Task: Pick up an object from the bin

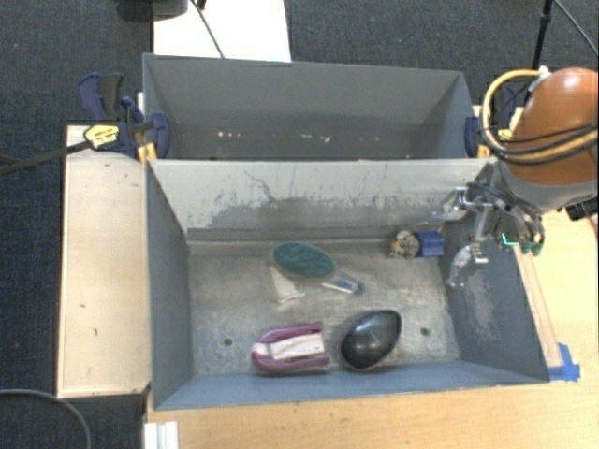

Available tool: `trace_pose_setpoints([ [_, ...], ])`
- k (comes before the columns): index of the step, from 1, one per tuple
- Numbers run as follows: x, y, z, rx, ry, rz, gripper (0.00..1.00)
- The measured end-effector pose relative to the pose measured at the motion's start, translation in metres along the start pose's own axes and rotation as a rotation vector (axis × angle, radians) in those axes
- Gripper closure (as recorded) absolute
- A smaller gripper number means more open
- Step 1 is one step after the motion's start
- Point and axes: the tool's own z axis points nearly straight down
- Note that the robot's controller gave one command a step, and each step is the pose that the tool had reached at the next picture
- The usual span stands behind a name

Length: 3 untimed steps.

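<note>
Over the right-hand slope of the grey bin [309,195], the gripper [466,255] hangs just beside a small blue block [430,244] and a speckled trinket [404,244] at the back wall. Going down here, it might scrape the slope or push the block into the corner. Whether it stands open or closed I cannot tell; nothing shows in its hold. A dark oval lump [371,338] and a purple-and-white case [290,349] lie side by side, a green oval brush [302,259] farther back.

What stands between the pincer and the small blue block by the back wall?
Nothing visible. The pincer hangs near the right wall of the bin, just right of the small blue block, with only bin floor between them. A small speckled thing sits on the block's left, away from the pincer.
</note>
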Motion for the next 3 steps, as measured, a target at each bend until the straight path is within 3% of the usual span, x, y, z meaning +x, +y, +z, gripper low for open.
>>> trace_pose_setpoints([
  [1, -0.002, 0.022, 0.103, -0.004, -0.037, 0.432, 0.00],
  [2, -0.007, 0.018, 0.099, 0.000, -0.065, 0.429, 1.00],
  [3, -0.019, 0.003, -0.029, 0.002, -0.015, 0.106, 1.00],
])
